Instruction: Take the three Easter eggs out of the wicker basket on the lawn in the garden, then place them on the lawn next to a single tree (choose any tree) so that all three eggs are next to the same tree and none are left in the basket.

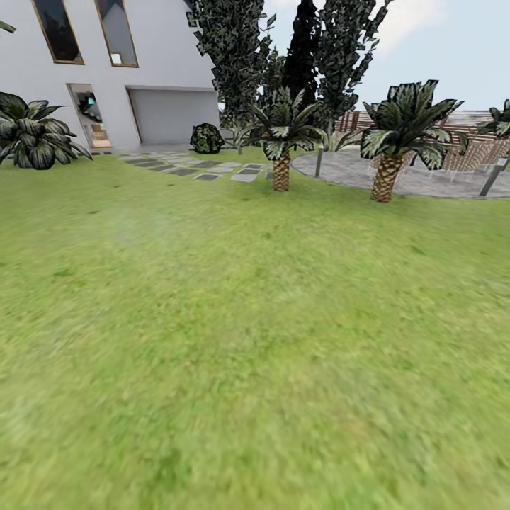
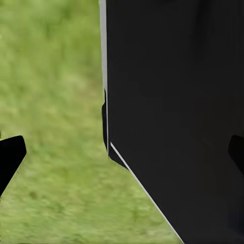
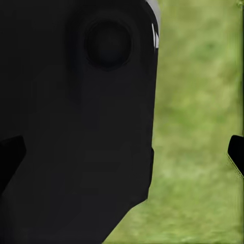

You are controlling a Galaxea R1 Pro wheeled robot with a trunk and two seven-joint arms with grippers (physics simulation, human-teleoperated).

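Wide lawn (image 1: 234,340) ahead, two palms (image 1: 281,142) beyond; both wrists show fingers (image 2: 10,157) spread apart, a black robot panel (image 2: 178,112) and grass between them

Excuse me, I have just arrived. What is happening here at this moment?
Nothing is being handled now; the robot seems to be on its way across the lawn. The head view looks over grass toward two palms, a grey stone patio and a white house. The left gripper and right gripper hang beside the robot's dark body, fingertips wide apart, holding nothing. Eggs and basket are not in sight here.
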